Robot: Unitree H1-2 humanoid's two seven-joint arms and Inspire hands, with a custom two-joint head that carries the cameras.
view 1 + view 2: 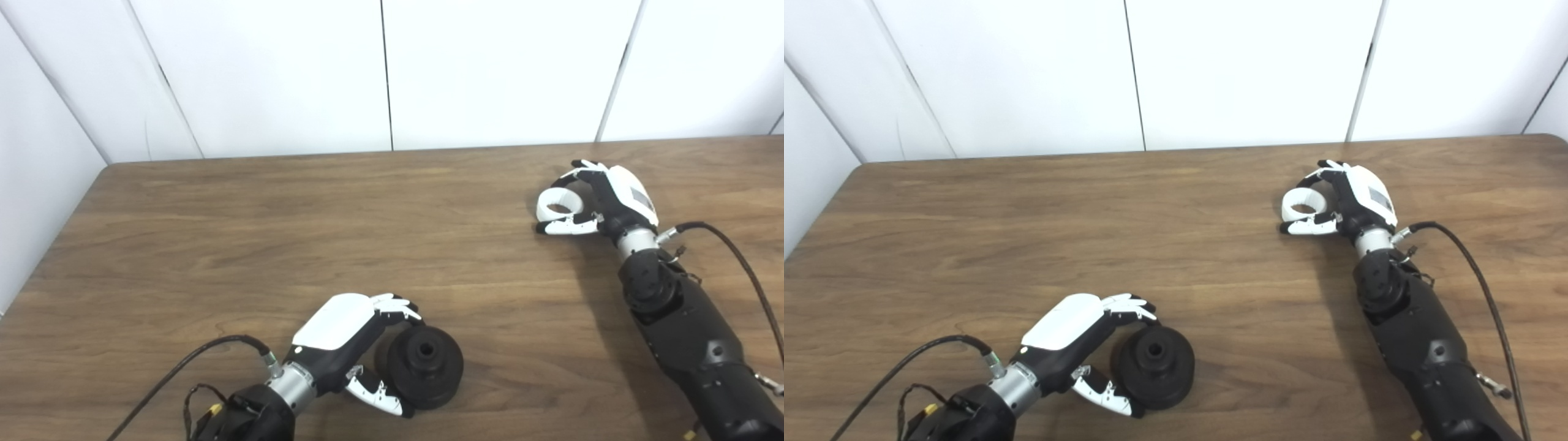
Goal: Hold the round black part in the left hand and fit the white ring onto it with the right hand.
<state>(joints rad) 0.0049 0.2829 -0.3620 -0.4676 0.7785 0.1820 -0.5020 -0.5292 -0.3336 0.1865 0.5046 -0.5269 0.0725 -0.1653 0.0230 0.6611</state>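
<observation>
Left hand (346, 343) low at the near edge of the wooden surface (306, 233), arm entering from bottom left, white back plate facing up and tilted toward the right; fingers (395, 304) curl over the top rear of the round black part (425, 367), thumb (376, 392) reaches under its near left side, so the hand is wrapped on the part from the left; part stands upright on the surface, flat round face with a centre hole turned toward the camera, whether it is lifted at all cannot be told; right hand (603, 199) far right and well apart from the left, forearm (686, 331) running up from the bottom right corner, wrist bent so the palm turns left; fingers arch over the far side of the white ring (558, 205), thumb (566, 228) lies along its near side, hand pinched on the ring; ring sits low at the surface, opening facing up, contact with the wood not clear; black cable (735, 257) loops off the right wrist, another cable (184, 367) trails from the left wrist; ring and black part far apart, not yet joined.
</observation>
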